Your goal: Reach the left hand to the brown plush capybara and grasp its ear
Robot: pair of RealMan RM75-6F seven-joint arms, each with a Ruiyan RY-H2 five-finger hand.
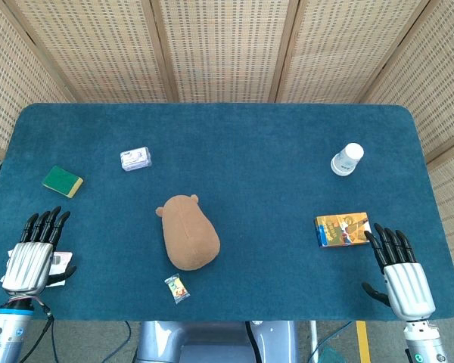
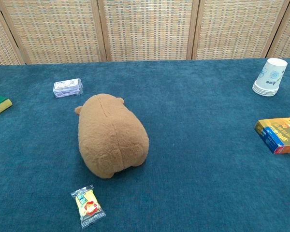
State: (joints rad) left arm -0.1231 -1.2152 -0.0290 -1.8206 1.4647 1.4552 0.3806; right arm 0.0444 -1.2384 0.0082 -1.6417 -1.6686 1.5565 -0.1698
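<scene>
1. While both hands hover at the near edge of the table (image 1: 227, 125), the left hand (image 1: 35, 253) hovers palm down at the near left corner, fingers straight and slightly apart, holding nothing; a small white item (image 1: 61, 259) peeks from beneath it.
2. At the near right corner, the right hand (image 1: 399, 274) hovers the same way, fingers extended and apart, clasping nothing.
3. Between the hands, a small yellow snack packet (image 1: 177, 288) lies just in front of the brown plush capybara (image 1: 188, 231).
4. That capybara rests near the table's middle, well apart from the left hand, its rump toward the robot and its ears (image 1: 193, 199) at the far end.
5. Just beyond the right hand's fingertips lies an orange and blue box (image 1: 342, 229).
6. Farther back on the left sit a green and yellow sponge (image 1: 63, 181) and a small white packet (image 1: 135, 158).
7. Far right stands a stack of white paper cups (image 1: 347, 159).
</scene>
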